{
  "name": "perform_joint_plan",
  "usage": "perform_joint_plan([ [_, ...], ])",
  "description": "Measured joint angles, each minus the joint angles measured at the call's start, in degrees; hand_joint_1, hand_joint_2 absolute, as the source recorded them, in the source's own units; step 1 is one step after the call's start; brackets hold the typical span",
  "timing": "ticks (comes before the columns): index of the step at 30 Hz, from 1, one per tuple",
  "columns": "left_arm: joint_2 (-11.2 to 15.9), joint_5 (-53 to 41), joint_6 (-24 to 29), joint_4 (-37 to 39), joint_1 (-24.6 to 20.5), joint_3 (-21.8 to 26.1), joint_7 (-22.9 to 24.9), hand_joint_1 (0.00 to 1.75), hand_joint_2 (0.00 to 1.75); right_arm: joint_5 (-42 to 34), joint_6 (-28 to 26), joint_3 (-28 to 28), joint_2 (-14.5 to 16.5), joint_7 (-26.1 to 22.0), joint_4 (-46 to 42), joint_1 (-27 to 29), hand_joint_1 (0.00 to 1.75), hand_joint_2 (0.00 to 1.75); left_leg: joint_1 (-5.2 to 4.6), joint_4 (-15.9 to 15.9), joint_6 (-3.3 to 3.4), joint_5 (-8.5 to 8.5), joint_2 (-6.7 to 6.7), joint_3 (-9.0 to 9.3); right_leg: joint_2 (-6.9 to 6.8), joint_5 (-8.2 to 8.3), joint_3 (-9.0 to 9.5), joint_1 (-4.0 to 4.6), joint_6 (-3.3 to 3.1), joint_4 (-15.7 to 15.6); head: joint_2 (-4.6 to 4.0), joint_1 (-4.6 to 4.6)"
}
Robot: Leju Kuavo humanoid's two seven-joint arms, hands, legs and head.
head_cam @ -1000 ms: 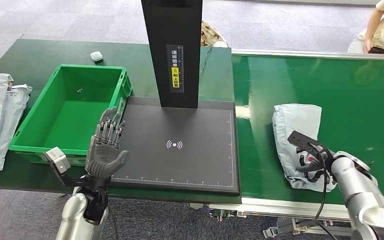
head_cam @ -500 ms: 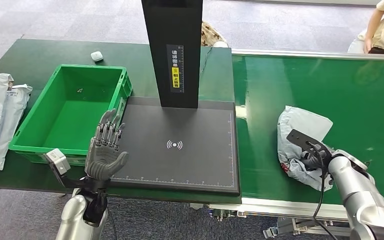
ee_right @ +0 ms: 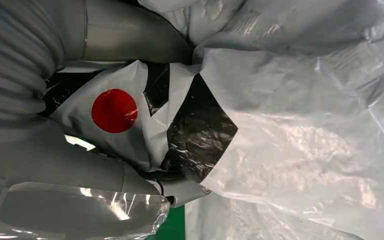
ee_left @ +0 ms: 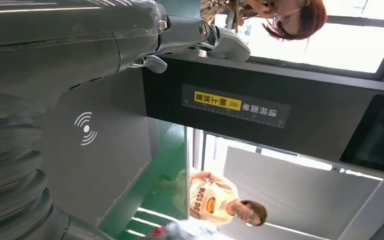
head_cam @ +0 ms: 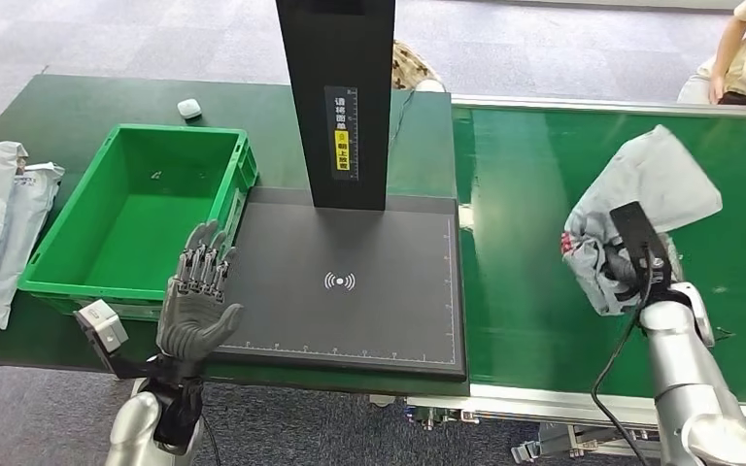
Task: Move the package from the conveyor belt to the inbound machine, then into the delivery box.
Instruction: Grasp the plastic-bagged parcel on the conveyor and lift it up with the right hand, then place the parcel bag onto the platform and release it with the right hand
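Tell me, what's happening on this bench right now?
The robot's right hand grips a crumpled grey package, raised above the green conveyor belt. Its left hand hovers open by the black scanner pad. The green box beside the pad holds no package.

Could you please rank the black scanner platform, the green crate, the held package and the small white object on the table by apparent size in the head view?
1. Black scanner platform
2. Green crate
3. Package, raised in the right hand and so nearer the camera
4. Small white object
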Motion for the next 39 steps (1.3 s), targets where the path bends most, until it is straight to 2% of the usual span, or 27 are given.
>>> perform_joint_plan([
  [4, -0.01, 0.30, 0.86, -0.40, 0.23, -0.09, -0.17, 0.00, 1.75, -11.28, -0.26, -6.78, 2.31, -6.75, -9.99, 2.47, 1.75, 1.75, 0.00, -0.01, 0.00, 0.00, -0.01, 0.00, 0.00, -0.01, 0.00, 0.01, -0.01, 0.00, 0.00, 0.00],
  [8, -0.01, 0.68, 1.36, -0.40, 0.26, -0.20, -0.63, 0.00, 1.75, -15.02, -0.15, -10.75, 3.59, -8.83, -15.75, 3.57, 1.75, 1.75, 0.00, -0.01, 0.00, 0.00, 0.02, 0.02, 0.03, -0.01, 0.00, 0.00, 0.00, 0.00, 0.00, 0.01],
  [16, -0.01, 0.78, 1.47, -0.40, 0.27, -0.24, -0.74, 0.00, 1.75, -16.93, -0.26, -13.18, 4.87, -9.86, -20.03, 4.59, 1.75, 1.75, 0.00, 0.00, 0.00, 0.00, 0.02, 0.03, 0.04, 0.00, 0.00, -0.02, 0.00, 0.00, 0.00, 0.01],
  [21, 0.00, 1.20, 2.10, -0.34, 0.18, -0.41, -1.58, 0.00, 1.75, -24.88, -2.33, -14.37, 6.01, -17.97, -23.99, 5.20, 1.75, 1.75, 0.00, -0.01, 0.00, 0.00, 0.02, 0.02, 0.03, -0.01, 0.00, -0.01, 0.00, 0.00, 0.00, 0.01],
  [23, 0.03, 1.38, 2.06, -0.06, -0.26, -0.75, -2.27, 0.00, 1.75, -23.56, -1.39, -13.27, 6.33, -21.62, -28.21, 6.14, 1.75, 1.75, 0.00, -0.02, -0.01, -0.01, 0.05, 0.02, 0.08, -0.01, -0.01, -0.01, -0.01, 0.01, 0.00, 0.02],
  [26, 0.13, 1.34, 1.41, 1.08, -1.77, -1.50, -3.18, 0.00, 1.75, -14.04, 1.77, -7.80, 6.33, -23.03, -34.82, 7.21, 1.75, 1.75, 0.00, -0.04, -0.06, -0.04, 0.21, 0.08, 0.29, 0.00, -0.02, 0.02, -0.02, 0.01, 0.00, 0.02],
  [31, 0.52, 1.23, 0.21, 4.06, -4.67, -2.31, -4.73, 0.00, 1.75, 3.52, 6.64, 7.53, 5.22, -21.34, -41.68, 5.95, 1.75, 1.75, 0.01, -0.05, -0.09, 0.06, 0.27, 0.11, 0.33, 0.04, 0.00, 0.04, -0.05, 0.05, 0.00, 0.01],
  [34, 0.92, 1.33, 0.11, 5.12, -5.52, -2.33, -4.99, 0.00, 1.75, 7.70, 10.77, 17.51, 3.75, -20.32, -42.33, 2.46, 1.75, 1.75, 0.02, -0.04, -0.11, 0.08, 0.28, 0.12, 0.35, 0.07, 0.00, 0.03, -0.06, 0.08, 0.00, 0.00],
  [39, 1.69, 1.39, 0.39, 5.38, -5.47, -2.05, -4.91, 0.00, 1.75, 9.88, 18.66, 31.06, 2.21, -17.49, -40.76, -3.81, 1.75, 1.75, 0.04, -0.04, -0.09, 0.09, 0.20, 0.07, 0.21, 0.06, 0.00, 0.03, -0.07, 0.08, 0.00, 0.01],
])
